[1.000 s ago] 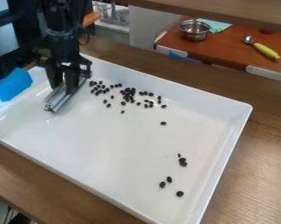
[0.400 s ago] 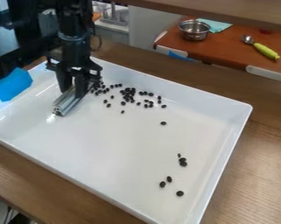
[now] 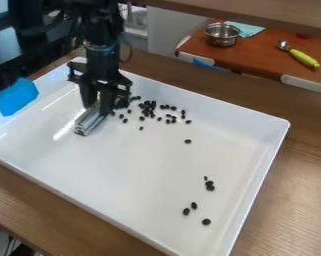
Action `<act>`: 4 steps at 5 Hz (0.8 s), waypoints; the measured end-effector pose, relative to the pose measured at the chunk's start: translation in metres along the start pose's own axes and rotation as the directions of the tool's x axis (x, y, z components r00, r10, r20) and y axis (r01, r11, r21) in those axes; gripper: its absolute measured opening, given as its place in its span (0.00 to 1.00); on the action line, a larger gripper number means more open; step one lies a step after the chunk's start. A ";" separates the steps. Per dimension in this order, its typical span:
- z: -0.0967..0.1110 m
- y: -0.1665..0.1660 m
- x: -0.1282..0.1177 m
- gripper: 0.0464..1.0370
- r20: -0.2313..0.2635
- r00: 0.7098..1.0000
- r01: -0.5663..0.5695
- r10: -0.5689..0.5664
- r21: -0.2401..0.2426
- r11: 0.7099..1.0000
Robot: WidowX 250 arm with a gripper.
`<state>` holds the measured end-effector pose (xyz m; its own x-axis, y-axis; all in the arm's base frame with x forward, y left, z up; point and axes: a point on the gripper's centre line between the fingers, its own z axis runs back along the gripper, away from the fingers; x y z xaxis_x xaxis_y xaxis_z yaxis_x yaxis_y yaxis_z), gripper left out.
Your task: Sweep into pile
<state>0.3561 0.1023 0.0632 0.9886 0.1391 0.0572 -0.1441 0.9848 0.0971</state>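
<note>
The sweep looks to be in its early stroke, the bar just meeting the left edge of the main scatter. The hand [image 3: 98, 106] is closed on a metal bar [image 3: 86, 123], which lies low in the white tray [image 3: 139, 200], slanting from near the far wall towards the camera. The dark beans [image 3: 148, 107] are mostly in a loose band along the far side, right beside the bar's far end; a lone bean [image 3: 188, 141] sits nearer the middle, and a few stragglers [image 3: 209, 186] lie well apart towards the right wall. The next move calls for keeping the bar down and pushing on to the right, so the band bunches together; the stragglers will probably need a stroke of their own. Beans could slip round the bar's ends or roll away. Compared with the earlier frames, hand and bar have travelled rightward across the tray, closing the gap to the band, and the leftmost beans are now hidden behind the hand or nudged along; I can't tell which. The stragglers keep their arrangement, though the tray seems to have shifted very slightly right on the wooden tabletop [image 3: 303, 165].
</note>
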 end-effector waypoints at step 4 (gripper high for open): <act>0.008 -0.089 -0.017 0.32 -0.021 0.995 0.096 -0.097 -0.064 0.993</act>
<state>0.3518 0.0116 0.0613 0.9987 0.0448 0.0261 -0.0458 0.9982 0.0384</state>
